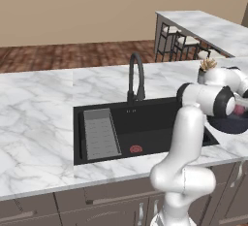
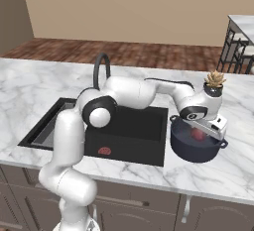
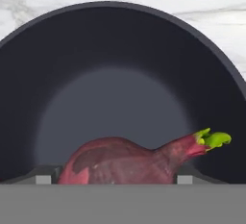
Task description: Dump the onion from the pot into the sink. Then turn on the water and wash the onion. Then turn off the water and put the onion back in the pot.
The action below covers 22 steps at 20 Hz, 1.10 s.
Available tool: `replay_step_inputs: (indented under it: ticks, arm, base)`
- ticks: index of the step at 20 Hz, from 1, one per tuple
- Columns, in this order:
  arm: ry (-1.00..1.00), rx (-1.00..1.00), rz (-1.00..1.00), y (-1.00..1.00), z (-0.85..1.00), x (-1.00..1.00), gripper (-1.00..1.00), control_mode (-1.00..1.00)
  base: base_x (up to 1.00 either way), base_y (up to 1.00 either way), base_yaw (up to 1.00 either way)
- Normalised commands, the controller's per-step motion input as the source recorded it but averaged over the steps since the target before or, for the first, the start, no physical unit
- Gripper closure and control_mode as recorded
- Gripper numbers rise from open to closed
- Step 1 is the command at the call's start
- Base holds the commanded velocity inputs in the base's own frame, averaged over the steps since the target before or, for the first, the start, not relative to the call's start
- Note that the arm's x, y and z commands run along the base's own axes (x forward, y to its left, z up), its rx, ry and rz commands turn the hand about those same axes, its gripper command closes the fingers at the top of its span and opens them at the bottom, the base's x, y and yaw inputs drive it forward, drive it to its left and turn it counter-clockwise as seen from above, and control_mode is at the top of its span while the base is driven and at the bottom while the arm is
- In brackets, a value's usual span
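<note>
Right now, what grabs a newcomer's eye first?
The white arm bends over the marble counter, its gripper hanging closed above the dark pot right of the sink. A red onion with a green tip is held in the gripper. The black faucet arches behind the sink, dry.

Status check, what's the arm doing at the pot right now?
Gripper closed, poised over the pot. Onion is gripped between the finger tips. Pot on the counter right of the sink; nothing in the way.
</note>
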Motion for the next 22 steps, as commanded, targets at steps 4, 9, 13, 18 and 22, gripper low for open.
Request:
replay_step_inputs:
  ticks: [4,9,13,18,22]
  arm:
    - [-0.04,0.0,0.0,0.02,-0.01,0.0,-1.0,-1.0]
    - [-0.15,-0.03,-0.03,0.33,0.0,0.0,-1.0,-1.0]
    - [-0.15,-0.03,-0.04,0.27,0.0,-0.01,-1.0,-1.0]
    - [-0.12,-0.01,-0.03,0.08,0.16,-0.38,-1.0,-1.0]
    - [-0.04,0.0,-0.03,-0.04,0.58,-1.0,-1.0,-1.0]
  base:
    - [0.0,0.0,0.0]
    - [0.0,0.0,0.0]
    - [0.0,0.0,0.0]
    - [0.0,0.0,0.0]
    - [0.0,0.0,0.0]
